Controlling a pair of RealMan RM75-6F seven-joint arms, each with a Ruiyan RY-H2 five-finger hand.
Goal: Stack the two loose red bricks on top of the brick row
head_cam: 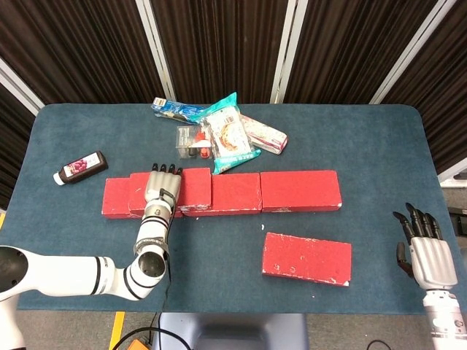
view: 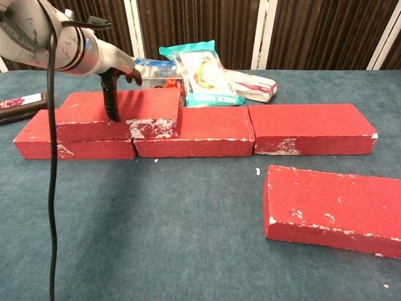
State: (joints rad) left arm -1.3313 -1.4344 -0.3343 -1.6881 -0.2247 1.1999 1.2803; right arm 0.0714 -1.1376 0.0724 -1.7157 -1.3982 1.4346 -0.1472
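Observation:
A row of red bricks lies across the middle of the table. One red brick sits on top of the row's left end, straddling the two left bricks. My left hand grips this upper brick, with fingers over its far edge and the thumb down its near face. The other loose red brick lies flat on the cloth in front of the row, to the right. My right hand hovers open at the table's right front corner, away from everything.
Behind the row lie a teal snack bag, a pink packet, a blue tube and a small clear box. A dark bottle lies at the far left. A black cable hangs from my left arm.

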